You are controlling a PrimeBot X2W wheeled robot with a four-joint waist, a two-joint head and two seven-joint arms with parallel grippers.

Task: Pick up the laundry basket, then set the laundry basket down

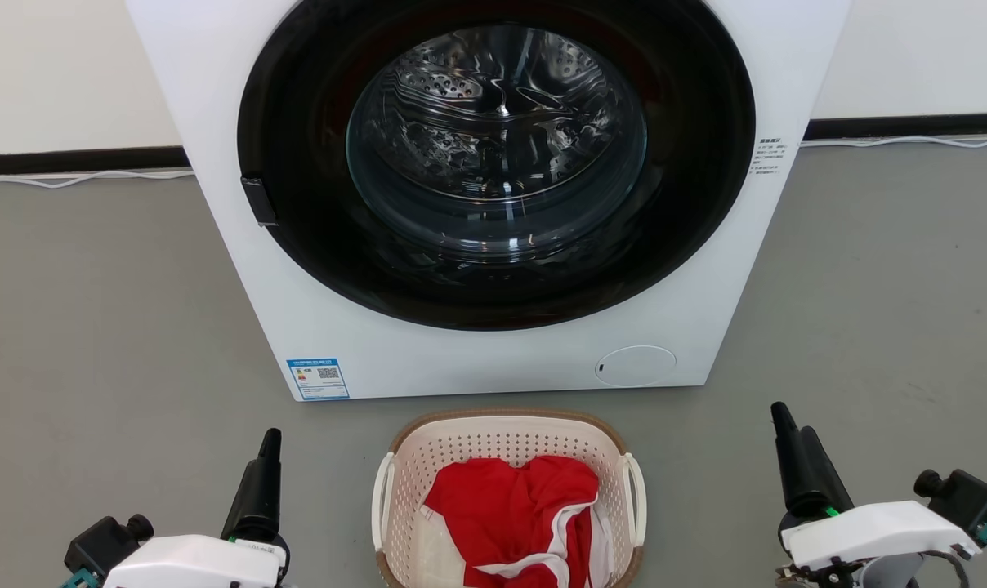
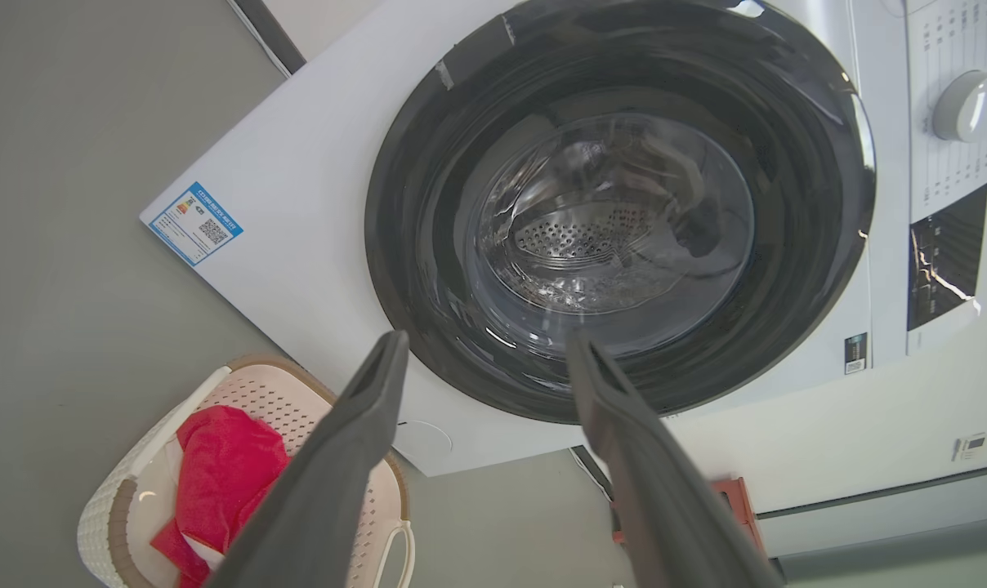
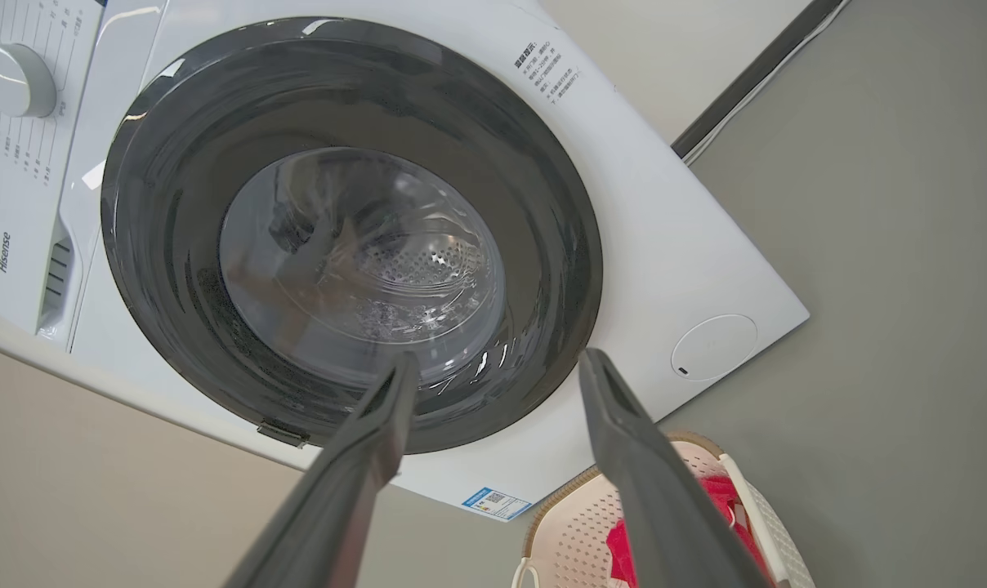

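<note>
Two grippers are seen spread wide and empty: nothing is held between the fingers of the left gripper (image 2: 487,339) or the right gripper (image 3: 500,358). The laundry basket (image 1: 506,415) is set on the floor between them, to the right of the left gripper and to the left of the right one, apart from both, just before the washing machine (image 1: 240,294). A red garment (image 1: 502,510) is carried inside. The load is judged light and the perforated plastic fairly stiff, though some flex is expected. The white loop handles (image 1: 380,502) are best taken, one per gripper, and kept level.
</note>
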